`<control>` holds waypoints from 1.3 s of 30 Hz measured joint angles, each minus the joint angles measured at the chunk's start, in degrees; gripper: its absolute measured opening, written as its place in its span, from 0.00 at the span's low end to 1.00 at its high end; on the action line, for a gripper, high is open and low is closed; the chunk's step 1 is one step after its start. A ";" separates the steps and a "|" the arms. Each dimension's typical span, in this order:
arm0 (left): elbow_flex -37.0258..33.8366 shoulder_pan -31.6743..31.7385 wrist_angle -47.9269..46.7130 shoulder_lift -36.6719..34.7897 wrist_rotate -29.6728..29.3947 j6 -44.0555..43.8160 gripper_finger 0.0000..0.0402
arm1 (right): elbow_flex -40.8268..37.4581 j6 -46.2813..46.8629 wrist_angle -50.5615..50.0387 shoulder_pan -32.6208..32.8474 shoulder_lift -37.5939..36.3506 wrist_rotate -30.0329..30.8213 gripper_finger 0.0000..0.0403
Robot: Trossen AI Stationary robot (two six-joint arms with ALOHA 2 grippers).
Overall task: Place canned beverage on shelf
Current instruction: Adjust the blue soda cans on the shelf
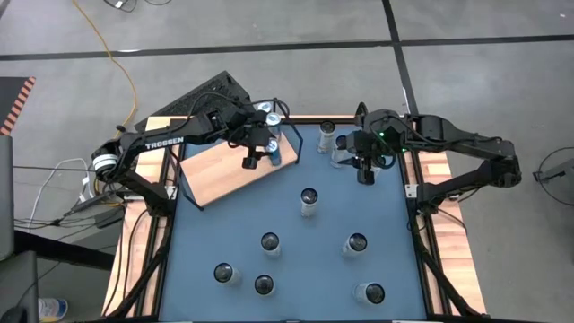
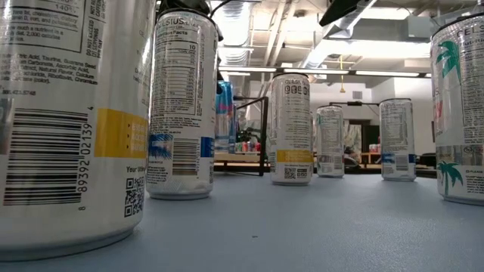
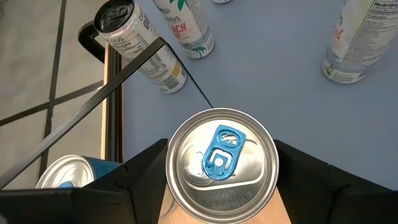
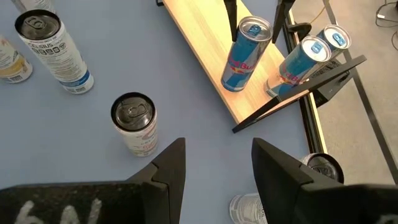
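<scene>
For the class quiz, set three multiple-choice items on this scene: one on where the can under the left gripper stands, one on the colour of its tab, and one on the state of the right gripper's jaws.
1. The can under the left gripper stands:
A. on the floor
B. on the shelf
C. stacked on another can

2. Its tab is:
A. red
B. silver
C. blue

3. The right gripper has its jaws:
A. open and empty
B. shut on a can
C. shut on a wire frame

Answers:
1 B: the left wrist view shows pale wood right under the can.
2 C: the pull tab is bright blue against the silver lid.
3 A: the right wrist view shows a clear gap between the jaws, with nothing in it.
</scene>
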 joint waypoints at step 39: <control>0.11 -8.47 0.88 -19.29 -17.66 -14.84 0.74 | 0.15 -6.45 29.88 -1.41 12.15 -7.65 0.42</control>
